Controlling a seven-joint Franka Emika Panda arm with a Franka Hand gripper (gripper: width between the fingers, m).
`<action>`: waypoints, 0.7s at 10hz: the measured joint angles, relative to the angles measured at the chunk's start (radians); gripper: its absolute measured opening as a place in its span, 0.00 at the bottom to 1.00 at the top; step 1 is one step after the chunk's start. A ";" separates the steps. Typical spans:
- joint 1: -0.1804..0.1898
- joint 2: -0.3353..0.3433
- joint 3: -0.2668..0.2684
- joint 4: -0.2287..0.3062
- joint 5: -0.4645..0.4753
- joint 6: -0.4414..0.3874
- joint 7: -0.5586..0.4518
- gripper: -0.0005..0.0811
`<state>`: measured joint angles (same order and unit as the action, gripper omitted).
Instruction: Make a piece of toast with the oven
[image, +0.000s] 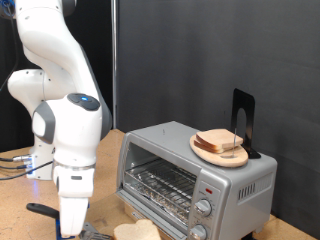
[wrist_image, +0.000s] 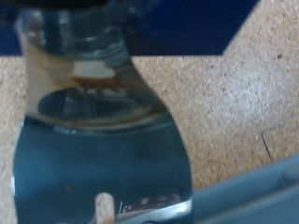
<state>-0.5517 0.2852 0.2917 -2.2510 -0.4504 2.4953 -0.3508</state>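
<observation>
The silver oven stands at the exterior view's right, its wire rack showing through the front. One piece of toast lies low in front of the oven, at the bottom edge of the exterior view. My gripper is a little above the table to the left of the toast. It is shut on a spatula whose shiny metal blade fills the wrist view and whose dark handle sticks out to the left. The fingers themselves are hidden.
A plate with stacked bread slices rests on the oven's top, and a black stand rises behind it. Cables lie at the left. The tabletop is speckled tan, with a grey-blue edge near the blade.
</observation>
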 joint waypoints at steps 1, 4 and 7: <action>0.003 0.000 0.009 -0.002 0.006 0.000 0.001 0.50; 0.004 0.000 0.034 -0.025 0.080 -0.010 0.001 0.50; 0.004 0.001 0.035 -0.043 0.125 -0.021 0.045 0.50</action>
<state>-0.5473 0.2860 0.3264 -2.2936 -0.3257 2.4742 -0.3060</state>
